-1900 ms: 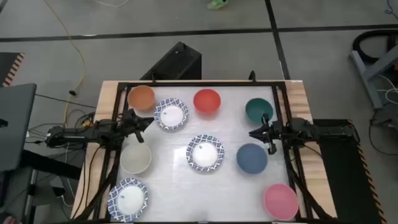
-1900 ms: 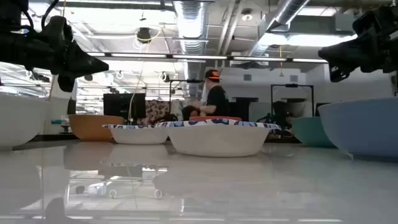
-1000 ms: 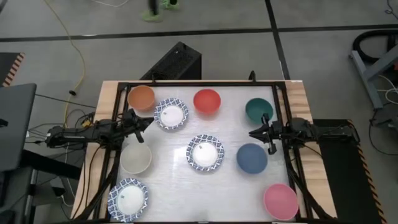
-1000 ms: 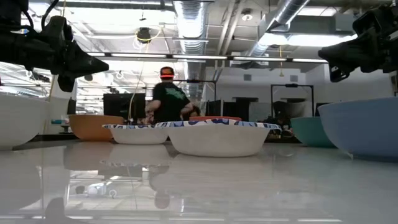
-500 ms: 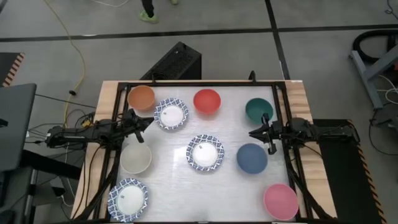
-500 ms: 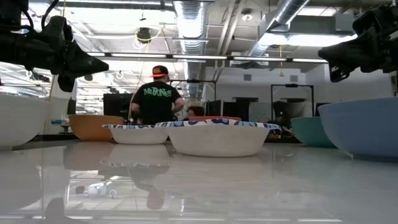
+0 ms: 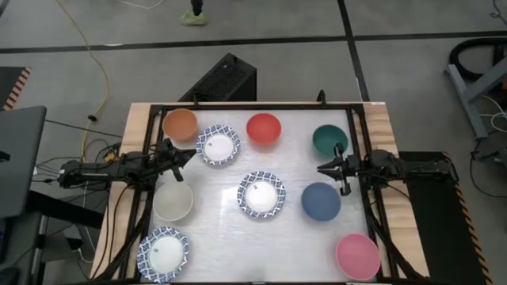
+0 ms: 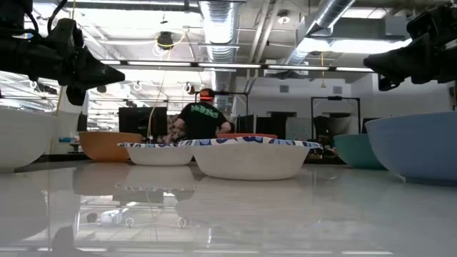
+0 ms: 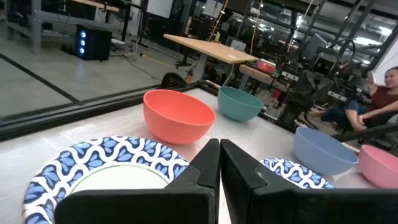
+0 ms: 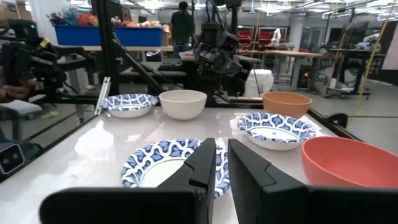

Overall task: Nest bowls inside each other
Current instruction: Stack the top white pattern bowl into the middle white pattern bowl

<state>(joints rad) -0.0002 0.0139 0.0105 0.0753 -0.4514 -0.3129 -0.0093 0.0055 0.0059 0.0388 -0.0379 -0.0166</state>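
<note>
Slate-blue bowl (image 7: 321, 201) lies just below-left of right gripper (image 7: 326, 169), jaws narrow, apparently empty; left gripper (image 7: 184, 154) closed, beside patterned bowl (image 7: 218, 146).

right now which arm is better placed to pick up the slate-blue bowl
Right. The right gripper hovers empty between the dark green bowl and the slate-blue bowl, close to both. The left gripper, shut and empty, waits across the table near the orange bowl.

9 bowls sit apart on the table (image 7: 293, 237), none nested: orange bowl (image 7: 180, 123), red bowl (image 7: 264, 129), green bowl (image 7: 329, 140), blue bowl (image 7: 321, 201), pink bowl (image 7: 357, 256), cream bowl (image 7: 173, 202), 3 patterned. Left gripper (image 7: 188, 153) and right gripper (image 7: 320, 169) hover, empty.
</note>
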